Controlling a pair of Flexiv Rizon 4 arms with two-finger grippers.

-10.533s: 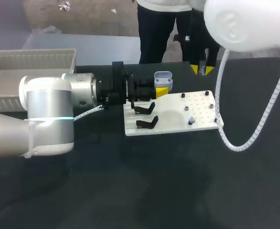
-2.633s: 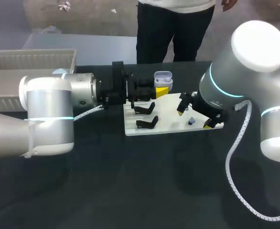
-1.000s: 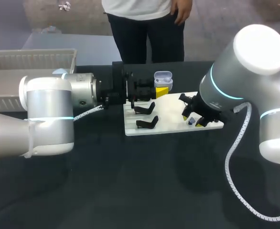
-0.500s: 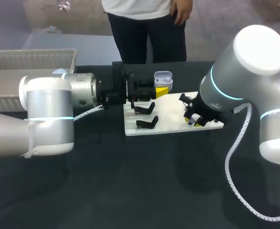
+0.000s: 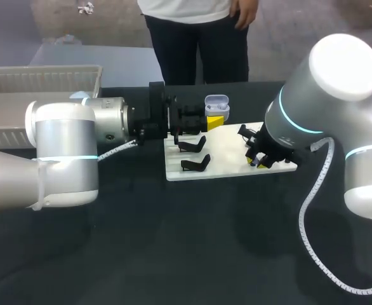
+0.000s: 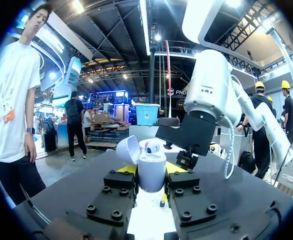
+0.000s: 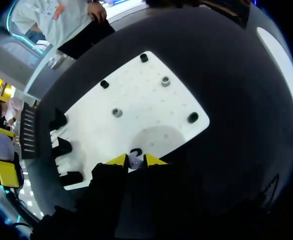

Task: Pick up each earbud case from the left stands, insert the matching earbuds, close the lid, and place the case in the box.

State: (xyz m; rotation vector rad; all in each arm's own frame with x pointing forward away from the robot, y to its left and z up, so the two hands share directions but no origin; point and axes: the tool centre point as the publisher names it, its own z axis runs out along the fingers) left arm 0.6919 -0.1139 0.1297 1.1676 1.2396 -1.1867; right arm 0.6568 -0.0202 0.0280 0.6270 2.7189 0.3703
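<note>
Jaws of right gripper (image 7: 135, 157) tight on earbud (image 7: 135, 161)

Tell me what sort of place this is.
Probably a robot assembly test bench: a black table, a white board with pegs and stands, the left hand holding an open case, the right hand closed on an earbud, and a box nearby.

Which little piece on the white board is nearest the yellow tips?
The small pale piece between the right end effector's tips; grey and black ones stand farther ahead.
</note>
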